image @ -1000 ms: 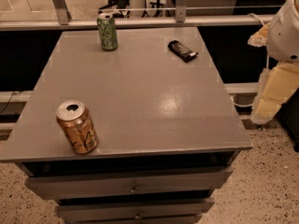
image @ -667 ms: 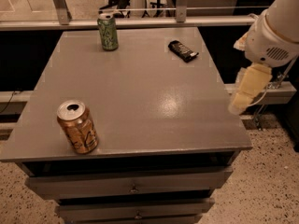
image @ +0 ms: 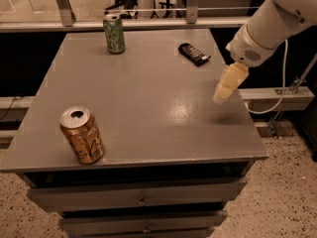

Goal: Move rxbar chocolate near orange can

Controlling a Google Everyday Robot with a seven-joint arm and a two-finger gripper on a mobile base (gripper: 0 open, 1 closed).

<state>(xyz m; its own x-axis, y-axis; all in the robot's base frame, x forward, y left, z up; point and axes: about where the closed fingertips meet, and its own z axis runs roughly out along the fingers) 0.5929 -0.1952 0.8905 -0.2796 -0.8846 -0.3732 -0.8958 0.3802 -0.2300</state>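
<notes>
The rxbar chocolate [image: 194, 54], a small flat black bar, lies on the far right part of the grey table [image: 138, 93]. The orange can [image: 82, 135] stands upright near the front left corner, its silver top opened. My gripper [image: 227, 85], pale yellowish, hangs from the white arm [image: 277, 21] above the table's right side, in front of and to the right of the bar, and apart from it. It holds nothing that I can see.
A green can [image: 114, 33] stands upright at the far left of the table. Drawers [image: 141, 200] sit under the front edge. A metal rail [image: 148, 24] runs behind the table. A white cable hangs at the right.
My arm has swung left from beyond the table's right edge, bringing the gripper over the right side of the tabletop, closer to the bar. The cans and the bar have not moved.
</notes>
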